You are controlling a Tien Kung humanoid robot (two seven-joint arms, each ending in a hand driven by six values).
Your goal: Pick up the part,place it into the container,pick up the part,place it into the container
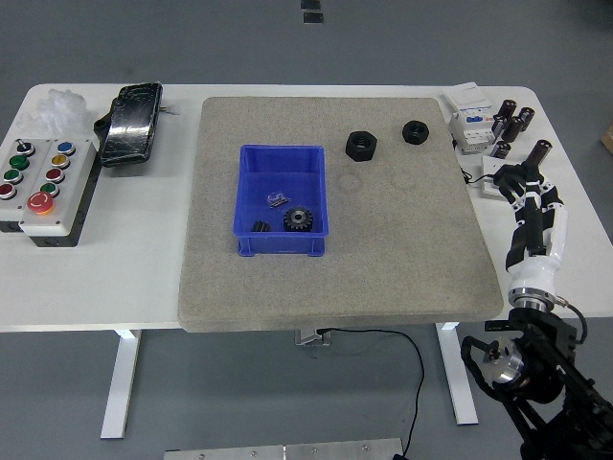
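Observation:
Two black nut-shaped parts lie on the grey mat [402,249]: a larger one [361,146] at the far middle and a smaller one [415,130] to its right. A blue bin [282,199] stands left of them on the mat and holds a black gear [299,219] and small bits. My right hand [525,182] hovers over the white table's right edge, off the mat, fingers relaxed and empty, well to the right of both parts. The left arm is out of view.
A button box [43,180] and a black pouch [131,122] sit at the left. White electrical modules [469,120], several dark cylinders [512,120] and a small white block [493,179] crowd the far right corner, close to my right hand.

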